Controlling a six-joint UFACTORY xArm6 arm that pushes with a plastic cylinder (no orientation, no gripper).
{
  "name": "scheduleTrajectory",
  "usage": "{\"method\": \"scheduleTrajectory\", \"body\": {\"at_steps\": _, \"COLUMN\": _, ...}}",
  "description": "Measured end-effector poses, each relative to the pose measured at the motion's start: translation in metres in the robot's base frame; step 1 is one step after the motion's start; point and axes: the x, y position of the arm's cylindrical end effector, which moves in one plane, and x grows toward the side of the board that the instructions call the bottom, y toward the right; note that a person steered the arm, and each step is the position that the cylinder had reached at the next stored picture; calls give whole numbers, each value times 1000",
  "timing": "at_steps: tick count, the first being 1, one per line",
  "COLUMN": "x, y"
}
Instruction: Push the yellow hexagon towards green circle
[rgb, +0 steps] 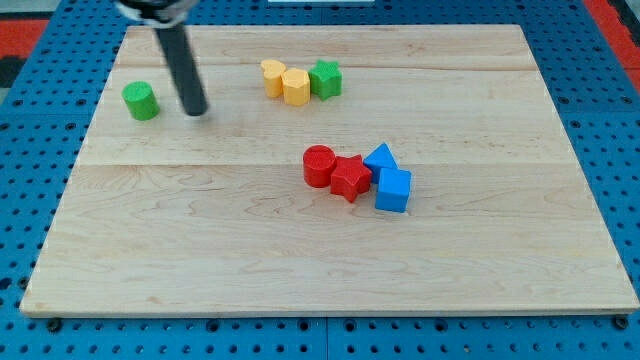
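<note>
Item: my tip (196, 112), a plain rod with no jaws to release or clench. Position: tabletop (300, 270), just right of green circle (141, 101). Yellow hexagon (296, 87) lies rightward, wedged between yellow block (272, 76) and green star (325, 78); approach needs its far side.

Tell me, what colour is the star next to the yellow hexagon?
Green. The green star sits on the view's right of the yellow hexagon, clearest in the camera view.

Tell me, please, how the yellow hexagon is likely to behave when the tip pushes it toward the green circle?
The yellow hexagon looks squat and flat-bottomed, so it should slide, not tip. The touching yellow block on its left would probably be shoved along. My tip stands beside the green circle, away from the hexagon.
</note>
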Motion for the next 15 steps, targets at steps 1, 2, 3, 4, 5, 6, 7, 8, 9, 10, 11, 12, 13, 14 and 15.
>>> {"method": "scheduleTrajectory", "body": {"at_steps": 1, "x": 7, "y": 62}}
{"method": "scheduleTrajectory", "body": {"at_steps": 2, "x": 5, "y": 104}}
{"method": "scheduleTrajectory", "body": {"at_steps": 3, "x": -16, "y": 133}}
{"method": "scheduleTrajectory", "body": {"at_steps": 4, "x": -36, "y": 150}}
{"method": "scheduleTrajectory", "body": {"at_steps": 5, "x": -56, "y": 173}}
{"method": "scheduleTrajectory", "body": {"at_steps": 6, "x": -85, "y": 207}}
{"method": "scheduleTrajectory", "body": {"at_steps": 7, "x": -108, "y": 194}}
{"method": "scheduleTrajectory", "body": {"at_steps": 8, "x": -90, "y": 160}}
{"method": "scheduleTrajectory", "body": {"at_steps": 9, "x": -62, "y": 146}}
{"method": "scheduleTrajectory", "body": {"at_steps": 10, "x": -56, "y": 120}}
{"method": "scheduleTrajectory", "body": {"at_steps": 11, "x": -56, "y": 89}}
{"method": "scheduleTrajectory", "body": {"at_steps": 12, "x": -52, "y": 78}}
{"method": "scheduleTrajectory", "body": {"at_steps": 13, "x": -41, "y": 71}}
{"method": "scheduleTrajectory", "body": {"at_steps": 14, "x": -24, "y": 67}}
{"method": "scheduleTrajectory", "body": {"at_steps": 15, "x": -4, "y": 67}}
